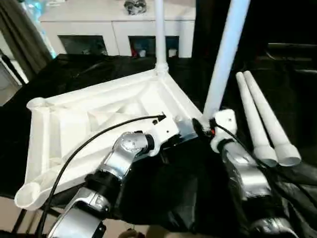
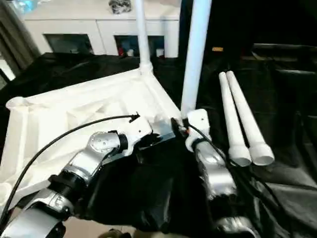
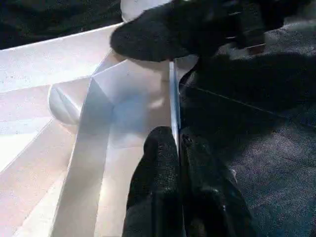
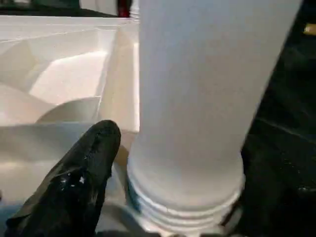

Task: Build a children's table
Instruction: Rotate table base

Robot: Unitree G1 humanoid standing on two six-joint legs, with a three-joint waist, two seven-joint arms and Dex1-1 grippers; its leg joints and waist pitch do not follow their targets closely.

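Tabletop (image 1: pixel 74 119) upside down on black cloth (image 1: pixel 188 198), ribs up. Far-corner leg (image 1: pixel 160 29) seated upright in socket. Near-corner leg (image 1: pixel 225 54) standing in right-hand socket, thread rings above the rim in right wrist view, so likely not fully home. Two spare legs (image 1: pixel 265 124) lie side by side just right of tabletop. Two left-side sockets empty.

Left gripper (image 3: pixel 177 148) fingers pinched on tabletop edge wall, steadying. Right gripper (image 4: pixel 163 163) fingers spread around near-corner leg base, one finger (image 4: pixel 84 173) beside it; grip unclear.

Roughly half done.

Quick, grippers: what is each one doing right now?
Left gripper: shut on the tabletop rim.
Right gripper: around the leg base; grip cannot be told.
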